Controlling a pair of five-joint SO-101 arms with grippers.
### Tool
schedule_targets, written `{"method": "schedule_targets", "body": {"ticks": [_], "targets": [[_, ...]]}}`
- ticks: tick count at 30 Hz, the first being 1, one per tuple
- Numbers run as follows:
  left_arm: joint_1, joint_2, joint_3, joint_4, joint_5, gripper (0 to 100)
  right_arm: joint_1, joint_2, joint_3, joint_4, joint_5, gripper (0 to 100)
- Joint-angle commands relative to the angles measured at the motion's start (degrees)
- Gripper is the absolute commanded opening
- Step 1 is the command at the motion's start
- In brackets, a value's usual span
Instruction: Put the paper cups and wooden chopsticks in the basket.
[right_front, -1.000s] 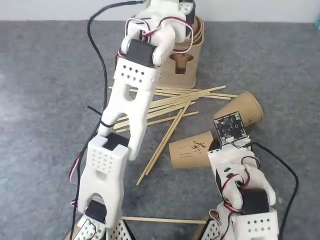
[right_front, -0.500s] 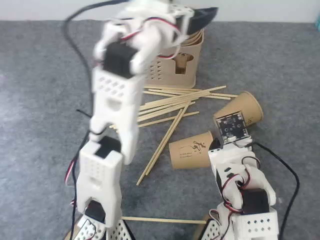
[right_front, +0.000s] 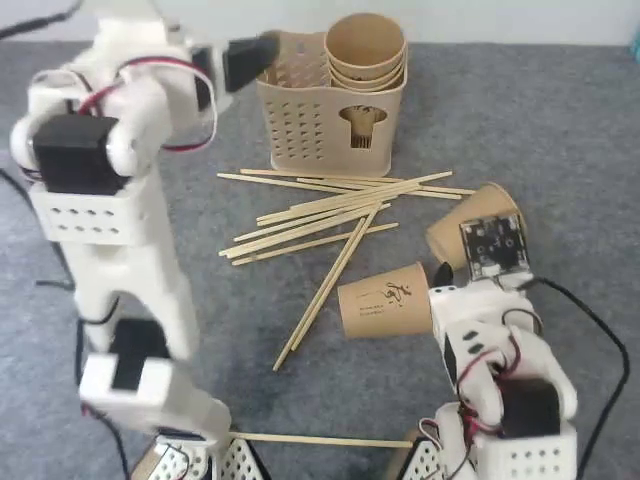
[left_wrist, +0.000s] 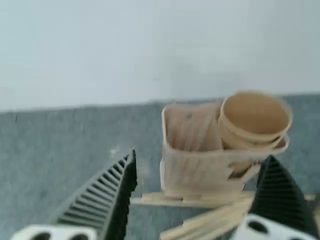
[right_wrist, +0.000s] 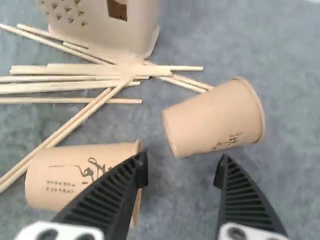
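We see our left claw (left_wrist: 200, 162) gaping empty, raised high left of the basket (right_front: 320, 125) that holds stacked cups (right_front: 366, 48). Our right claw (right_wrist: 182, 161), also open, hovers low over the near cup (right_wrist: 80, 175) and the far cup (right_wrist: 212, 122), both lying beside scattered chopsticks (right_front: 330, 205) on grey carpet (right_front: 560, 130), with a pale wall (left_wrist: 150, 40) behind.

- Basket (right_front: 320, 130): pale beige, walls patterned with rows of small punched holes.
- Stacked paper cups (right_front: 366, 45) inside it: plain tan.
- Nearer fallen cup (right_front: 385, 300): kraft brown with dark brush-style print; far fallen cup (right_front: 478, 222): the same brown.
- Wooden chopsticks (right_front: 330, 215): light yellow, unpainted.
- Table (right_front: 540, 130): mottled grey, felt-like.
- Left arm (right_front: 110, 230) and right arm (right_front: 490, 340): white shells with hole grids, black motors, red-and-white wires.
- Left gripper (left_wrist: 200, 160) and right gripper (right_wrist: 182, 157): black, ridged fingers.
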Motion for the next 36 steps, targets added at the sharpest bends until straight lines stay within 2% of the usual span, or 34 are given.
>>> {"method": "schedule_targets", "body": {"ticks": [1,5,9,15,23,29,36], "targets": [[-1.4,-9.8,14.7,1.2,0.8,36,-1.0,9.0,-5.1,-0.7,0.7,22.7],[-4.0,-17.1,28.4,0.3,0.8,36,-2.2,15.0,-7.0,-0.2,0.5,22.9],[-7.7,-23.5,42.0,-3.0,0.8,36,-8.1,18.9,-8.7,3.4,0.5,23.0],[-12.0,-34.2,64.8,-13.1,0.8,36,-11.8,22.8,-11.1,5.9,0.7,23.1],[-12.0,-52.0,92.7,-27.2,0.8,36,-11.9,29.8,-10.7,5.3,1.0,23.1],[-12.1,-60.6,100.2,-31.1,0.8,36,-12.4,32.7,-9.9,3.6,1.1,23.0],[-12.0,-59.7,100.2,-31.3,0.8,36,-17.5,32.7,-1.8,-4.0,0.5,22.6]]}}
